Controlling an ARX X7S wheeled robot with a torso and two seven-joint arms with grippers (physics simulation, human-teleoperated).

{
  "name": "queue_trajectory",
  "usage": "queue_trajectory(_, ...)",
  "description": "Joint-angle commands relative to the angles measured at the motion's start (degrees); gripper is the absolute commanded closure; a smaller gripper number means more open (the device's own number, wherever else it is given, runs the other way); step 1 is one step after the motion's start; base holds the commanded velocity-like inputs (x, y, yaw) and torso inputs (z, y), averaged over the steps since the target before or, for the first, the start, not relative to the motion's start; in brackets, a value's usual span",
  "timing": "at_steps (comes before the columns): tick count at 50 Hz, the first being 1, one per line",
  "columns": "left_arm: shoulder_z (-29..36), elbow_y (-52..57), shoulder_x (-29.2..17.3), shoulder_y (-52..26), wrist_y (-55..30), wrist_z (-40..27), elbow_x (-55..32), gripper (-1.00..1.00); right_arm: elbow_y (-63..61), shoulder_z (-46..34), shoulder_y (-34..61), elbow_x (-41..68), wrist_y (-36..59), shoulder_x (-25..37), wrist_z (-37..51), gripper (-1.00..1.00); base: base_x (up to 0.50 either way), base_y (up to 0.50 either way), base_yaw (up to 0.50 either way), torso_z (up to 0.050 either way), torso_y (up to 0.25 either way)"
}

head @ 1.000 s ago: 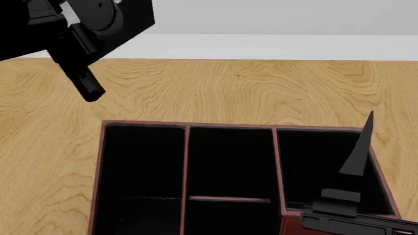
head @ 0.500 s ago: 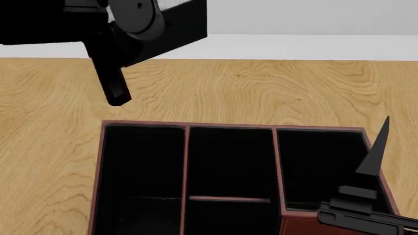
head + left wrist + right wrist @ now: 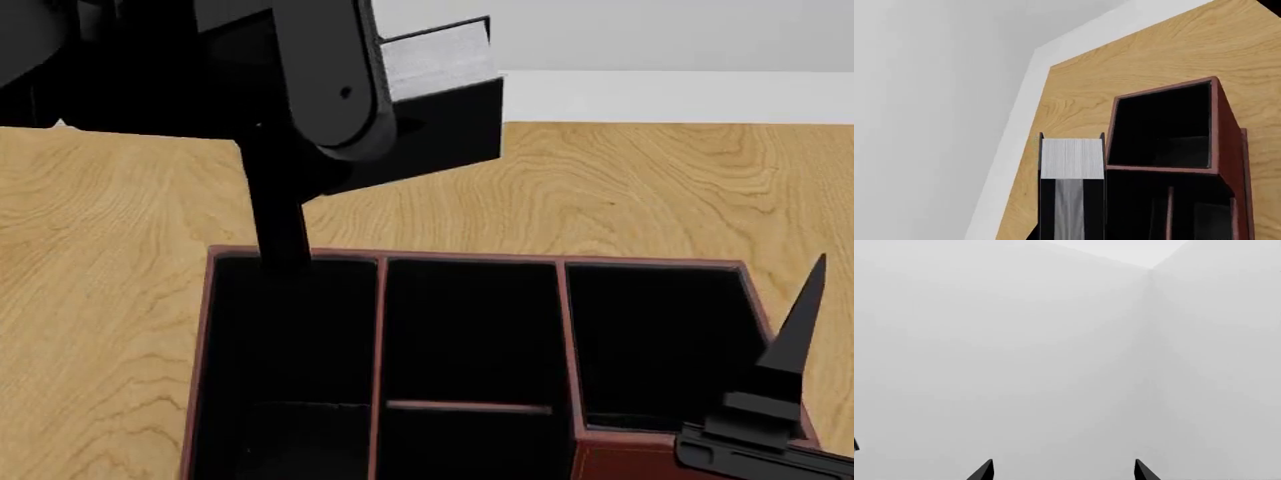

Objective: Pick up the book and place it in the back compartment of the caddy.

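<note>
Poking up at the near right corner of the head view, the right claw [image 3: 801,330] shows one pointed dark finger rising beside the caddy's right wall; in the right wrist view its two fingertips [image 3: 985,471] stand well apart against a blank pale wall, so it is spread and holds nothing.

Next out lies the caddy [image 3: 379,330], a black-lined box with thin reddish-brown rims, resting on the wooden table [image 3: 627,190]. Three compartments run across its far row, and a short divider marks off more compartments nearer the robot.

Above the caddy's far left corner hangs the left claw [image 3: 287,225], its dark finger reaching down to the rim of the far left compartment. It is pinching the book [image 3: 441,70], which is lifted clear of the table and tilted, its pale page edge facing up and away. From the left wrist view the book [image 3: 1071,160] sits between two thin dark fingers [image 3: 1041,137], white pages showing, just beside the caddy [image 3: 1217,130].

Beyond the table's far edge runs a white strip and a grey wall.
</note>
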Motion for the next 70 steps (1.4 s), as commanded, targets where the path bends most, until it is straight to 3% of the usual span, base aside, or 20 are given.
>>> queue_trajectory(1,-0.17,-0.99,1.03,0.09,1.83,-0.31,1.16,1.0,0.84,0.76,-1.04,0.03,-1.63,-0.32,-0.66,-1.0,0.0,0.0,0.0,0.01,0.0)
queue_trajectory(46,3.41,2.4,2.85,9.37,4.15,-1.58,-0.97,1.0,3.62,0.41,0.31,0.6,-3.29,-2.25,-3.24,-1.0,0.0,0.0,0.0,0.0,0.001)
queue_trajectory(70,5.53,-2.24,3.32,12.66,8.25,0.3,-0.79,1.0,3.68,1.13,-0.5,0.59,-3.31,-2.31,-3.08,-1.0,0.0,0.0,0.0,0.0,0.001)
